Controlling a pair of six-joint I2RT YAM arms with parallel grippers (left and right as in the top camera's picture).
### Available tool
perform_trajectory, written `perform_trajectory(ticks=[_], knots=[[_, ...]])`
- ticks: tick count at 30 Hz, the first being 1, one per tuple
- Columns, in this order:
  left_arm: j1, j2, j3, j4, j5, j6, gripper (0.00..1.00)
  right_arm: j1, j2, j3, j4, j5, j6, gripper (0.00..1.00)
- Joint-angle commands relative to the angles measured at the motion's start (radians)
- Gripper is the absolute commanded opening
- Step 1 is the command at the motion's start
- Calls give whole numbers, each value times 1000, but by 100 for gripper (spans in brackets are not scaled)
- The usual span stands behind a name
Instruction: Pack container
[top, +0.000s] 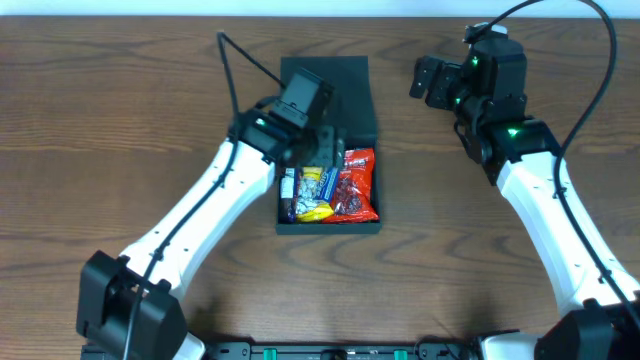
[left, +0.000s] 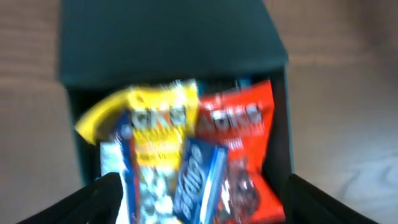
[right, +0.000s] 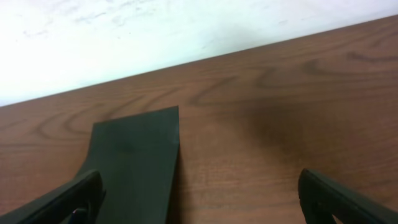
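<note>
One container (top: 330, 228) sits mid-tabletop (top: 120, 120), lid (top: 350, 90) swung open toward the far side. Inside, packed close: yellow packet (left: 155, 118), red packet (left: 242, 124), blue bar (left: 199, 174). Left end effector (left: 204, 190) hovers over the contents, released, fingers wide, empty. Right end effector (right: 199, 186) is released and empty, near the lid's right edge.

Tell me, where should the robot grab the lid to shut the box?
Probably the lid's free edge, the one farthest from the hinge, coming in from the right. The lid is thin and folded back behind the box, so only its outer edges can slip between fingers. The open right gripper is nearest.
</note>
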Motion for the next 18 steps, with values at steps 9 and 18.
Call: perform_trajectory(ticks=[9, 18], knots=[[261, -6, 11, 58, -11, 78, 78, -1, -10, 1, -63, -272, -121, 2], [465, -6, 11, 167, 1, 78, 78, 167, 101, 1, -105, -529, -245, 1]])
